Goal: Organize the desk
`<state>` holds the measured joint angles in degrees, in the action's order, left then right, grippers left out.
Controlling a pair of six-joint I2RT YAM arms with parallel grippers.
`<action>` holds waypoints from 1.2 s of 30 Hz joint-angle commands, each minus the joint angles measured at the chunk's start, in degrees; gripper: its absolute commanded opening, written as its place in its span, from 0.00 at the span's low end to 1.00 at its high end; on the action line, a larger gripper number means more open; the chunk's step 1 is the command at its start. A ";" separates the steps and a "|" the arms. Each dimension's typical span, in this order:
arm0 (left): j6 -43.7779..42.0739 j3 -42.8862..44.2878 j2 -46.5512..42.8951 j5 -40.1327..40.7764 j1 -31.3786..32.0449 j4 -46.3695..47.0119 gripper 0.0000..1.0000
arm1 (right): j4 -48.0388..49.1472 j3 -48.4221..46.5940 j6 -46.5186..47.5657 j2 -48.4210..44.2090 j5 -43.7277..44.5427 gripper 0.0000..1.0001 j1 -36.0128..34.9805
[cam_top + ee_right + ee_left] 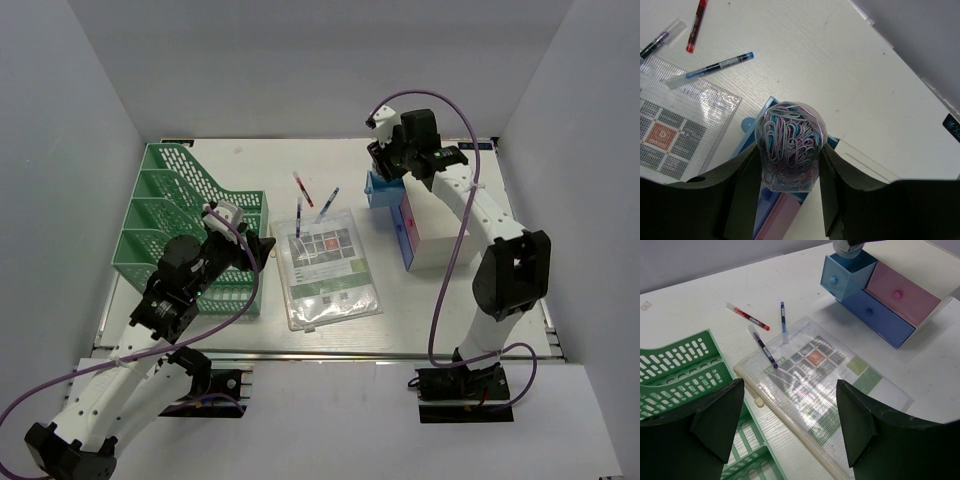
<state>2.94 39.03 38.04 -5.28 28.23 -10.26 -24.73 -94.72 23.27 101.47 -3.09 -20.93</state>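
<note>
A clear faceted box of pastel paper clips (790, 142) sits between the fingers of my right gripper (790, 157), which is shut on it. It hangs just above the pulled-out light blue drawer (750, 129) of the white drawer box (432, 238) at the desk's (440, 310) back right. In the top view that gripper (386, 160) stands over the drawer (380, 190). My left gripper (790, 420) is open and holds nothing, hovering between the green mesh file rack (680, 375) and a clear zip pouch (825, 385).
Red (302, 188), blue (329, 200) and purple (298, 220) pens lie loose behind the pouch (328, 268); the purple one overlaps its edge. The rack (185, 225) fills the left side. A pink drawer (902, 292) and a darker blue one (875, 315) are closed.
</note>
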 commanded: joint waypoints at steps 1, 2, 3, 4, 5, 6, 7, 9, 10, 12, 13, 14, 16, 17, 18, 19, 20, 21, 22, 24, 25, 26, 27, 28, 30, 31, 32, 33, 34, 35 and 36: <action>-0.48 -0.18 -0.16 -0.08 -0.28 0.42 0.83 | -0.14 -0.21 -1.12 0.57 -3.41 0.00 0.80; -0.48 -0.18 -0.16 -0.08 -0.28 0.42 0.83 | -0.40 -0.03 -0.94 0.83 -4.02 0.00 0.89; -0.48 -0.18 -0.16 -0.08 -0.28 0.33 0.84 | -0.49 0.14 -0.94 0.92 -4.29 0.00 1.06; -0.48 -0.18 -0.07 -0.08 -0.28 0.50 0.84 | -0.67 0.41 -0.86 1.18 -4.38 0.00 0.80; -0.48 -0.18 -0.07 -0.08 -0.28 0.42 0.83 | -0.76 0.76 -0.77 1.27 -4.38 0.00 0.98; -0.48 -0.18 -0.07 -0.08 -0.28 0.42 0.84 | -0.67 0.85 -0.77 1.45 -4.38 0.00 0.98; -0.48 -0.18 -0.07 -0.08 -0.28 0.51 0.84 | -0.58 0.94 -0.77 1.62 -4.38 0.00 1.15; -0.48 -0.18 0.01 -0.08 -0.28 0.51 0.83 | -0.84 0.76 -0.59 2.15 -4.47 0.02 1.50; -0.48 -0.18 -0.07 -0.08 -0.28 0.51 0.84 | -1.02 0.59 -0.50 2.33 -4.55 0.04 1.50; -0.48 -0.18 -0.07 -0.17 -0.28 0.42 0.84 | -1.55 -0.11 -0.33 2.85 -4.64 0.20 1.77; -0.48 -0.18 0.01 -0.17 -0.28 0.51 0.84 | -1.98 -0.20 -0.33 3.03 -4.64 0.26 1.68; -0.48 -0.18 0.01 -0.26 -0.28 0.42 0.84 | -2.07 -0.29 -0.33 3.12 -4.64 0.31 2.03; -0.48 -0.18 0.01 -0.17 -0.28 0.51 0.84 | -2.07 -0.12 -0.33 3.03 -4.82 0.43 2.03; -0.48 -0.18 -0.07 -0.08 -0.28 0.42 0.84 | -2.08 -0.03 -0.33 2.68 -4.90 0.46 2.12; -0.48 -0.18 -0.07 -0.17 -0.28 0.51 0.83 | -2.08 -0.03 -0.33 2.59 -4.99 0.49 2.12; -0.48 -0.18 0.01 -0.26 -0.28 0.51 0.83 | -2.25 -0.20 -0.33 2.24 -5.08 0.50 2.21; -0.48 -0.18 0.19 -0.26 -0.28 0.51 0.84 | -2.34 -0.38 -0.33 2.15 -5.17 0.51 2.21; -0.48 -0.18 0.10 -0.26 -0.28 0.51 0.83 | -2.43 -0.55 -0.33 1.89 -5.43 0.52 2.29; -0.48 -0.18 0.10 -0.26 -0.28 0.51 0.84 | -2.60 -0.99 -0.33 1.63 -5.61 0.54 2.30; -0.48 -0.18 0.19 -0.26 -0.28 0.51 0.84 | -2.78 -1.17 -0.42 0.93 -6.05 0.58 2.38; -0.48 -0.18 0.19 -0.26 -0.28 0.51 0.83 | -2.95 -1.52 -0.59 0.57 -6.48 0.58 2.30; -0.48 -0.18 0.28 -0.26 -0.28 0.42 0.83 | -2.95 -1.61 -0.68 -0.04 -6.84 0.59 2.47; -0.48 -0.26 0.28 -0.26 -0.28 0.51 0.84 | -3.13 -1.70 -0.77 -0.31 -7.45 0.59 2.30; -0.48 -0.27 0.37 -0.35 -0.28 0.51 0.84 | -3.04 -1.87 -0.94 -0.92 -7.80 0.60 2.47; -0.48 -0.27 0.54 -0.26 -0.28 0.51 0.84 | -3.22 -1.96 -1.03 -1.45 -8.42 0.60 2.38; -0.48 -0.27 0.63 -0.26 -0.28 0.51 0.83 | -3.22 -2.05 -1.12 -1.71 -8.59 0.61 2.56; -0.48 -0.27 0.72 -0.26 -0.28 0.51 0.84 | -3.13 -2.05 -1.12 -2.06 -8.60 0.61 2.56; -0.48 -0.18 0.89 -0.26 -0.28 0.51 0.84 | -3.30 -1.96 -1.21 -2.24 -8.68 0.62 2.38; -0.48 -0.26 0.98 -0.26 -0.28 0.59 0.84 | -3.04 -1.79 -1.29 -2.59 -8.68 0.67 2.56; -0.48 -0.35 0.98 -0.26 -0.28 0.51 0.83 | -2.96 -1.70 -1.21 -2.77 -8.77 0.69 2.47; -0.48 -0.35 1.24 -0.26 -0.28 0.42 0.84 | -2.95 -1.61 -1.29 -2.86 -8.77 0.73 2.56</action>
<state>2.92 39.03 39.11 -5.30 28.23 -10.26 -28.82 -93.97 22.59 102.02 -10.52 -18.72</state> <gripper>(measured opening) 0.837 0.712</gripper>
